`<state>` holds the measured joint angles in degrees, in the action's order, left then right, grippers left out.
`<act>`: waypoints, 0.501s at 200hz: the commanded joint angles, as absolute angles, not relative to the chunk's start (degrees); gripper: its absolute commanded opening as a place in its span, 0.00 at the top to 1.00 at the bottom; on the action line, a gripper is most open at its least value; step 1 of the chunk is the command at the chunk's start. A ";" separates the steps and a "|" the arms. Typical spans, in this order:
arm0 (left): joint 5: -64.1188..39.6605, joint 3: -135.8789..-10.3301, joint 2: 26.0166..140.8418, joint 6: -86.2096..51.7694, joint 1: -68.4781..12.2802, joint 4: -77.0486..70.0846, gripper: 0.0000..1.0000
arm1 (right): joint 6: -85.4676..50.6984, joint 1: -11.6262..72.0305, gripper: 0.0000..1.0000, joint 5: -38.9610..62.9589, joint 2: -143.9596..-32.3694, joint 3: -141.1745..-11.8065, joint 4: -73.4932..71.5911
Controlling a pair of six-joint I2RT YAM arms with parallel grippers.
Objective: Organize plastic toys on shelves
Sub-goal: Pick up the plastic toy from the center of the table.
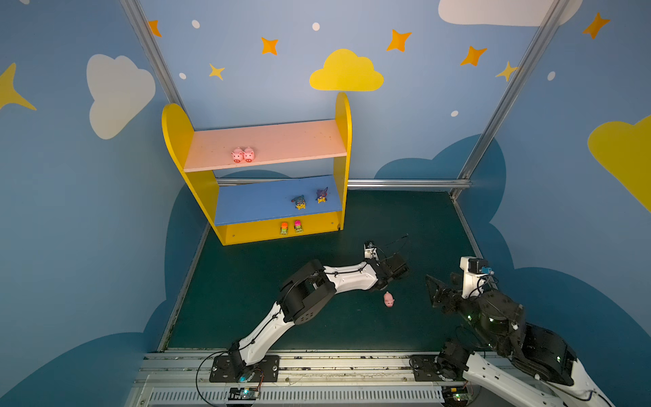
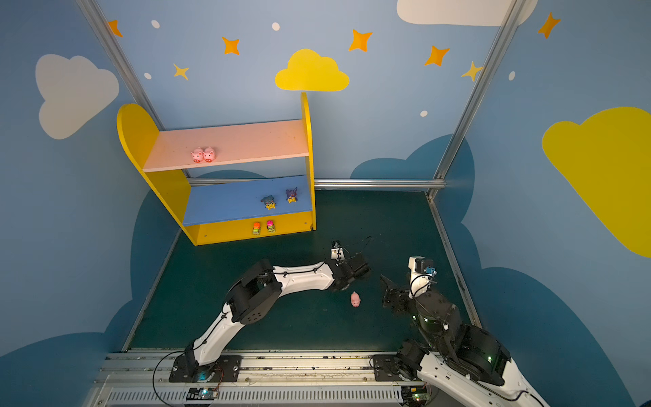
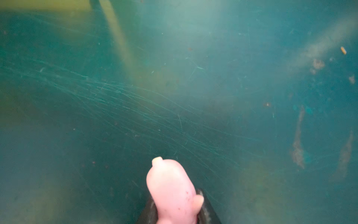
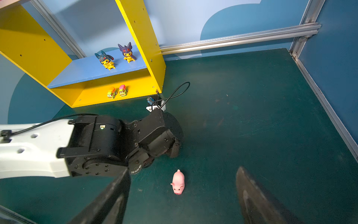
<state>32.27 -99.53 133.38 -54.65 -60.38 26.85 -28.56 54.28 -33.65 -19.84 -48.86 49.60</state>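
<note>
Now at work on the toy shelves: my left gripper point(image 4: 174, 150) hangs low over the green mat point(image 1: 387, 218), jaws pinched on a pink pig point(image 3: 172, 192) that juts out past the fingertips point(image 3: 208, 215). Whether it is clear of the mat I cannot tell. My right gripper point(image 1: 432, 290) hovers near, jaws spread wide and holding nothing. A second pig point(image 1: 389, 299) lies on the mat just beside my left wrist, in front of those open jaws. On the shelves point(image 1: 176, 134), two pigs point(image 1: 243, 155) sit side by side on the pink upper board, two yellow figures point(image 1: 310, 201) on the blue board and two small cars point(image 1: 291, 227) on the yellow base.

The risk, as I judge it: the pink pig is smooth, rounded and caught near one end, so it could twist or squirt free on the way up. A careless swing could kick the second pig away or nudge the pair off the top board.

The mat is dark green, crossed with fine scratches and pale smears. Blue walls painted with clouds and stars, framed in aluminium rails point(image 1: 405, 183), enclose the cell.
</note>
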 commanded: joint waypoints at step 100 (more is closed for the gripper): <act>25.81 -88.54 125.62 -46.87 -59.24 31.88 0.78 | -28.93 54.58 0.16 -32.83 -23.07 -49.57 46.30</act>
